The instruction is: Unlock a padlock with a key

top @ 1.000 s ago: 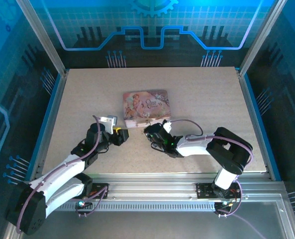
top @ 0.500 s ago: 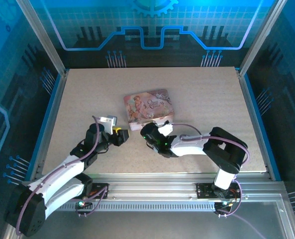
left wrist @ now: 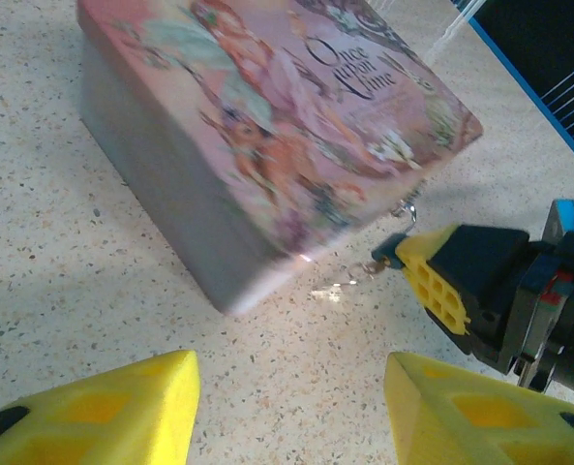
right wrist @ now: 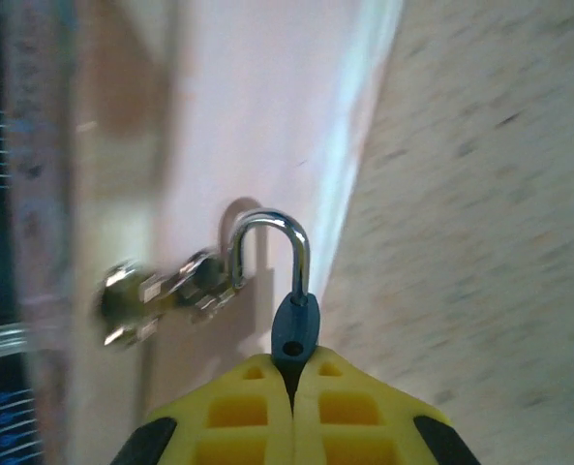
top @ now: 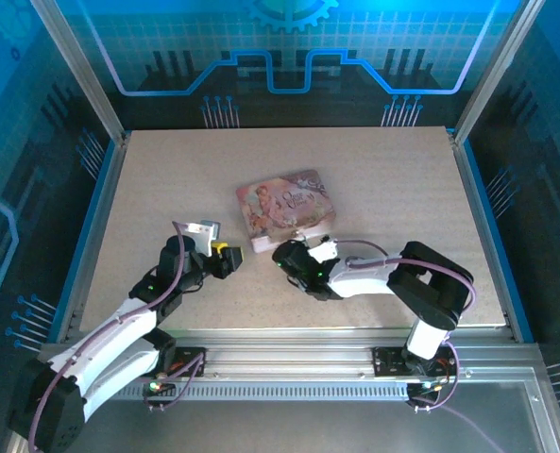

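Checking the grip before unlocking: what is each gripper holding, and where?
Right gripper pinches the padlock by its blue body's lower end; left gripper holds nothing.

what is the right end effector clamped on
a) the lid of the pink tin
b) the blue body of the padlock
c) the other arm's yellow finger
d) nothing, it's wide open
b: in the right wrist view the right end effector is shut on the padlock by its blue body, with the silver shackle sticking up against the pink tin.
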Robot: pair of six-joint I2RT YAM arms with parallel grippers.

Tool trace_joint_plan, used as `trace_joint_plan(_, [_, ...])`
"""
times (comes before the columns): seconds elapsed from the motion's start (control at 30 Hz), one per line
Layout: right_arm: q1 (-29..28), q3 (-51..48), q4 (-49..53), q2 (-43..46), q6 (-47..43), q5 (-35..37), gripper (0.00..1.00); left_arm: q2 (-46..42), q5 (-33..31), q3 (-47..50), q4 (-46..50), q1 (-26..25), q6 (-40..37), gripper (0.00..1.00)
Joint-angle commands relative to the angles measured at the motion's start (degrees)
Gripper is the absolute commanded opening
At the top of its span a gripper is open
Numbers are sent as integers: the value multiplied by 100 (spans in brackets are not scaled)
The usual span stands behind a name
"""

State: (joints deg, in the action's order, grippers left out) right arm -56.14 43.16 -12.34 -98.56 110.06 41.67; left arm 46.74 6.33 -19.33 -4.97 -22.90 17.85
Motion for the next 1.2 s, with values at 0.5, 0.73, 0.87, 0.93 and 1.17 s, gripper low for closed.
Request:
trace_joint_plan(0.5, [673,-836,-1160,849,-1729,-928,0,-280,-47,135,214,92,-69,54])
trace_joint_plan(0.73, [803,-905,-552,1220,-1500,-1229,0,-282,2,277,-22,102,16,54])
trace_joint_plan(0.87, [939,-928,-344,1333,-1476,-1285,0,-293,19,230,43,110,-71,54])
trace_joint_plan(0.93, [994,-843,119,1432,-1648,-1380,0,-306,31,190,103,119,-116,54])
trace_joint_plan(1.17, [1175,-857,1463,2278,-2374,-1730,0,-440,96,4,404,127,-52,55])
